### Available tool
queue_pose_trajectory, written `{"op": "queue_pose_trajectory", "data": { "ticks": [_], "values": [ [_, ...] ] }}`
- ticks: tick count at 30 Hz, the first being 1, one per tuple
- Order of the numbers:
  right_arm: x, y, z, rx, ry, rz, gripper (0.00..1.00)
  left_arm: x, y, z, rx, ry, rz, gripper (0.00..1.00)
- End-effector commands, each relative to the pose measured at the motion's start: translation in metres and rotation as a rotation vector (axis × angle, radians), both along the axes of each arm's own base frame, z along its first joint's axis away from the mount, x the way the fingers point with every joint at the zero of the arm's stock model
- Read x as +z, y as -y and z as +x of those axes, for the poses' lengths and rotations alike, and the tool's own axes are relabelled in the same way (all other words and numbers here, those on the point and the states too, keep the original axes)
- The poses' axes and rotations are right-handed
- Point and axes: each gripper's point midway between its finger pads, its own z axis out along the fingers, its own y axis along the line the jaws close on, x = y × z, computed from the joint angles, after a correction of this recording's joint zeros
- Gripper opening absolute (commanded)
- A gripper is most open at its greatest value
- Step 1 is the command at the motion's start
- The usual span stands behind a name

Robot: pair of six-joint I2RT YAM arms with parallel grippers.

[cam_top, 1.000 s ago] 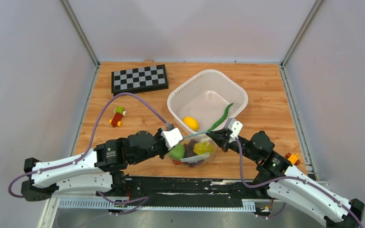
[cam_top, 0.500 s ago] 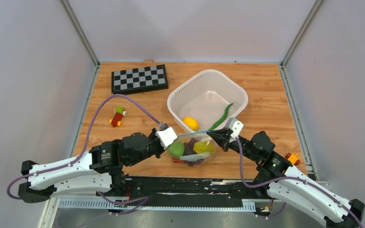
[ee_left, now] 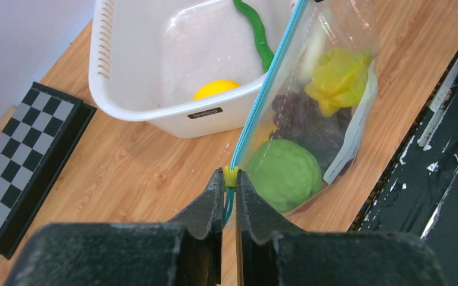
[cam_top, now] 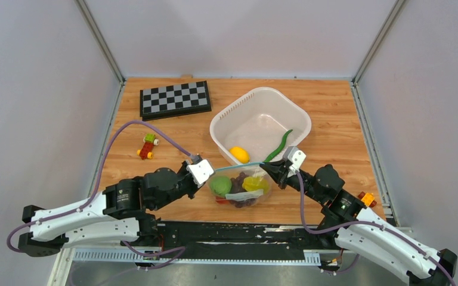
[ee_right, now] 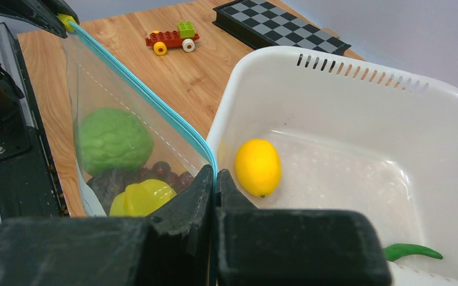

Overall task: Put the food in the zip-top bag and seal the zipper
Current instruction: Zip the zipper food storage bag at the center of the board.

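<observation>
Partly through, judging by the spread of the food. Already inside the zip-top bag [ee_left: 316, 119]: a green fruit [ee_left: 283, 176], purple grapes [ee_left: 307, 116] and a yellow piece [ee_left: 337, 80]. Not bagged, in the white basket [ee_right: 334, 65] just beyond both claws: a lemon [ee_right: 257, 167] and a green chili [ee_left: 256, 30]. Pinching the zipper [ee_left: 262, 95] at its yellow slider [ee_left: 231, 176] with the left claw [ee_left: 229, 179], jaws pressed together on the strip. Gripping the opposite end with the right claw [ee_right: 214, 176], jaws likewise clamped tight on the teal edge. Stretched taut between the two claws, with the bag body hanging below onto the surface. Hard to tell whether sealed along the full run. Likely left: finishing the zipper seal.
</observation>
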Motion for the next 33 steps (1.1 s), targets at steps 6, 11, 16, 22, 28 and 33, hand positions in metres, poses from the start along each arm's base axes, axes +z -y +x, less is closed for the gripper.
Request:
{"op": "queue_pose_trajectory", "data": {
  "ticks": [6, 11, 16, 22, 28, 33],
  "values": [
    [0.009, 0.015, 0.015, -0.116, 0.024, 0.037, 0.0, 0.003, -0.027, 0.004, 0.074, 0.011, 0.013, 0.08],
    [0.01, 0.013, 0.012, -0.091, 0.033, 0.031, 0.0, 0.002, -0.03, 0.005, 0.085, 0.015, 0.022, 0.11],
    [0.01, -0.011, -0.016, 0.132, 0.072, -0.002, 0.0, 0.006, -0.027, 0.004, 0.083, 0.007, -0.031, 0.29],
    [0.005, -0.027, -0.033, 0.277, 0.052, -0.035, 0.0, 0.021, -0.032, 0.006, 0.14, -0.025, -0.106, 0.71],
    [-0.001, -0.022, -0.016, 0.172, 0.005, -0.054, 0.0, 0.031, -0.037, -0.004, 0.104, -0.049, -0.138, 0.75],
    [0.001, -0.016, -0.01, 0.121, 0.002, -0.043, 0.0, 0.027, -0.021, -0.028, -0.058, -0.115, -0.113, 0.77]
  ]
}}
